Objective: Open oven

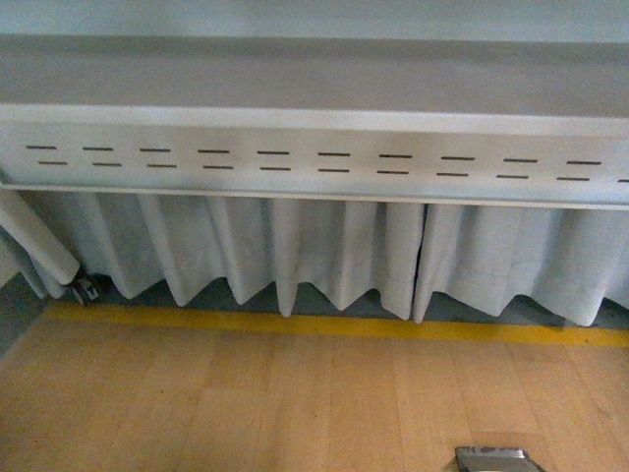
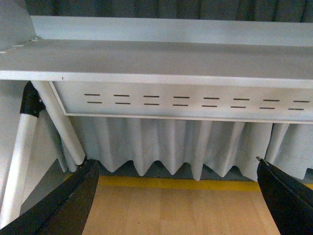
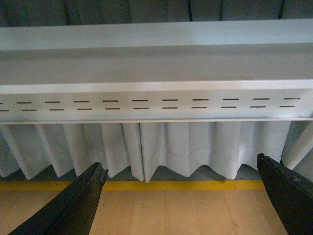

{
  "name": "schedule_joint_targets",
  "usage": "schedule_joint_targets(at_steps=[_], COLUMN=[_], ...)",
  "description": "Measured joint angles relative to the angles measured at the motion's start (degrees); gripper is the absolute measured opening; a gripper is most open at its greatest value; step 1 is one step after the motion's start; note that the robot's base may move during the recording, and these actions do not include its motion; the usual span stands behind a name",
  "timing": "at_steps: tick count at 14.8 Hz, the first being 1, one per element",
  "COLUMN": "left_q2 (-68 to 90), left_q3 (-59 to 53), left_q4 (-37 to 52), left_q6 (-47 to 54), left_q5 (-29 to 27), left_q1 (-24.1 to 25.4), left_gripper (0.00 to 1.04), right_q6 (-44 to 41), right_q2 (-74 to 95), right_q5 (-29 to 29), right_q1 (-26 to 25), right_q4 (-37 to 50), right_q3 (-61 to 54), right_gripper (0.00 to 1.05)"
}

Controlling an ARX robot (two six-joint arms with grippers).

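- Left gripper [image 2: 175, 162]: black jaws spread wide, released.
- Right gripper [image 3: 181, 161]: jaws likewise spread apart.
- Pale wooden floor [image 1: 246, 403]; yellow stripe [image 1: 324, 324] along far edge, white pleated curtain [image 1: 324, 246] beyond.

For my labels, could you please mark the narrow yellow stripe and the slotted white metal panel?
Narrow yellow stripe [image 1: 344, 325]: front view, mid-length.
Slotted white metal panel [image 1: 295, 162]: front view, face between slot rows.

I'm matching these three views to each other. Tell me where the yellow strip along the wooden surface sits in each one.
Front view: the yellow strip runs the picture's width, between the white curtain hem and the wood.
Left wrist view: yellow strip just under the curtain hem.
Right wrist view: yellow strip likewise under the hem.
Shared landmark: the white slotted panel above the curtain.
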Motion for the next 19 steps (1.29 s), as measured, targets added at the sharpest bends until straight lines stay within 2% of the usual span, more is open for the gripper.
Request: schedule_joint_targets(at_steps=[19], left_q2=[0.0], left_q3=[0.0], left_q4=[0.22], left_q6=[0.13], left_q5=[-0.04], left_q1=[0.0], left_gripper=[0.98], right_q6=[-0.13], right_q2=[0.0], right_q5=[0.02], right_q1=[0.0], right_q4=[0.2], right_q3=[0.0], right_gripper=[0.98])
